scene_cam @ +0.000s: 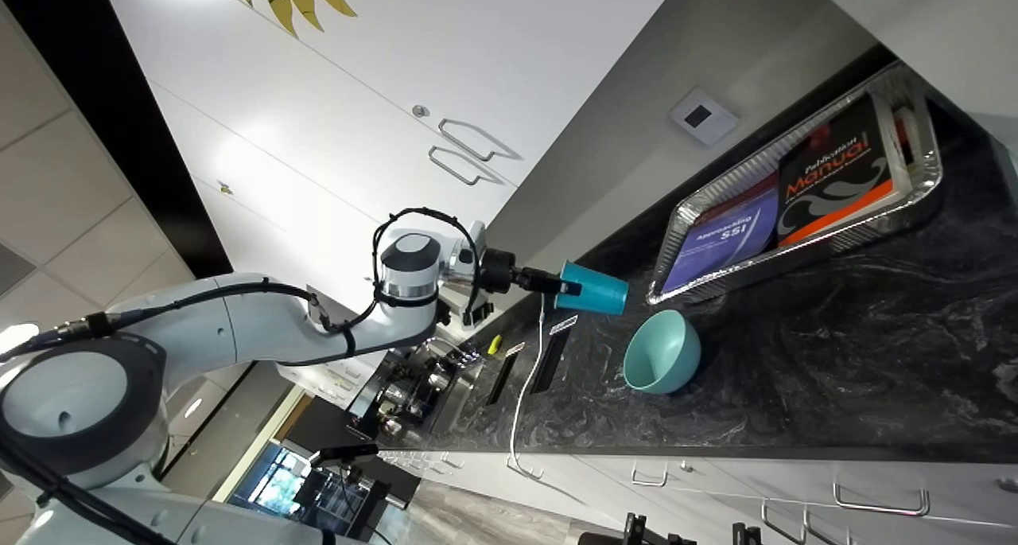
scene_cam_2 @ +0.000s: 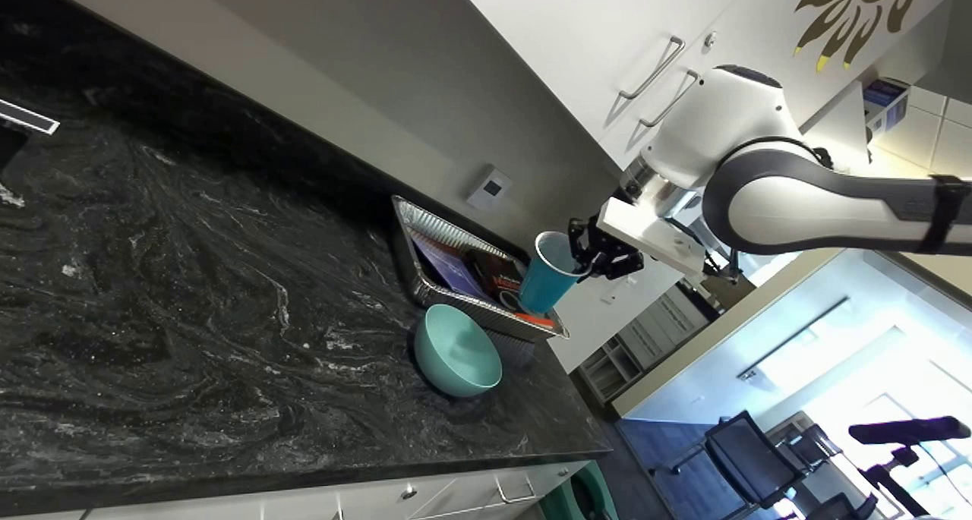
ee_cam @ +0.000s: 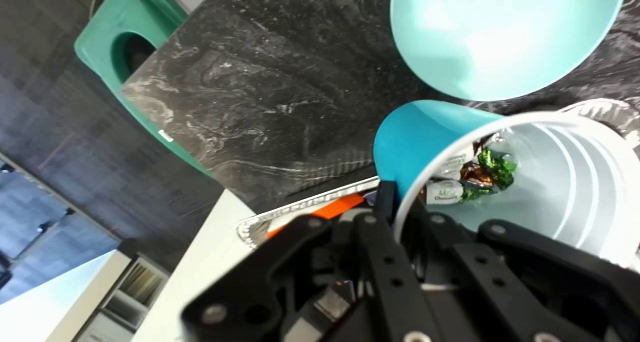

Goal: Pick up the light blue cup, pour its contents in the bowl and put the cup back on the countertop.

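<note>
The light blue cup is held above the countertop, near the bowl. It also shows in an exterior view, roughly upright. My gripper is shut on the cup's wall at the white rim, one finger inside and one outside. It also shows in both exterior views. In the wrist view, wrapped candies with green and brown foil lie inside the cup. The teal bowl stands on the countertop beside the cup, and its visible inside is bare.
A foil tray with books stands against the wall near the bowl, and the cup is close to it. White cabinets hang above. A white cable crosses the counter. A teal bin-like object stands beyond the counter's edge.
</note>
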### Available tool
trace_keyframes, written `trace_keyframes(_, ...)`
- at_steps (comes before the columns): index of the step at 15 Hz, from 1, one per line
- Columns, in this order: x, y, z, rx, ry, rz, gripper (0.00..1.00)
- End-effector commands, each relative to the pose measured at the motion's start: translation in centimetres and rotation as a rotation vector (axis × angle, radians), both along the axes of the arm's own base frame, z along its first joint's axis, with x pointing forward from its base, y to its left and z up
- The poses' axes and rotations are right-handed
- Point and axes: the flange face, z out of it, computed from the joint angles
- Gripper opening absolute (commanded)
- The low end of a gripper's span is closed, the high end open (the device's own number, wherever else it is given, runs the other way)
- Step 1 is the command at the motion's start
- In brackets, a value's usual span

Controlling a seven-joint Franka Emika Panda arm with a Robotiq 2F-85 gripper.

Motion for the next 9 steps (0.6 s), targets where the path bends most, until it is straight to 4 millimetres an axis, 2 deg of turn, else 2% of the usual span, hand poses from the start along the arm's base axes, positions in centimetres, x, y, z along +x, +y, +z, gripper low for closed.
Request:
trace_keyframes(1, 0.4, -0.8, -0.8, -0.118, 0.023, -0.083, 0.01)
trace_keyframes(7, 0.7, -0.7, -3.7, -0.299, 0.214, -0.064, 0.01)
trace_keyframes(8, -0.3, -1.2, -3.3, -0.247, 0.166, -0.073, 0.01)
trace_keyframes(9, -0.2, -1.1, -3.8, -0.252, 0.178, -0.072, 0.05)
